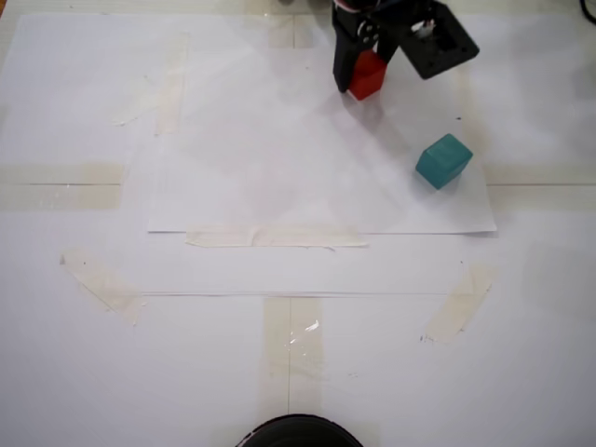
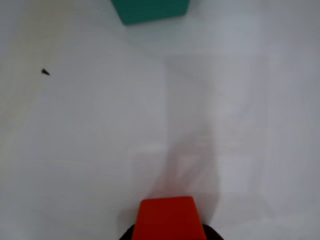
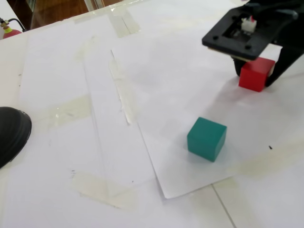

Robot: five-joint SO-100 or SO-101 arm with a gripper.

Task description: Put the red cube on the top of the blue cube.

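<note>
Your hand [image 1: 365,76] was closed on the red cube [image 1: 366,74], its fingers on either side of it, low over the white paper [image 1: 279,158] on the worktop. The blue cube [image 1: 443,161] sat apart from the hand, alone on the paper, straight ahead in the wrist view [image 2: 150,10].

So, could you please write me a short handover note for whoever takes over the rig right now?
Gripper: jaws closed on the red cube, one finger on each side of it. In both fixed views the cube sits at or just above the paper; I cannot tell whether it is lifted.
Blue cube: teal, standing free on the white paper sheet, apart from the red cube and untouched. In the wrist view it lies straight ahead of the held cube.
Done: red cube grasped.
Left: lift it, carry it over the blue cube, set it squarely on top, release.
</note>
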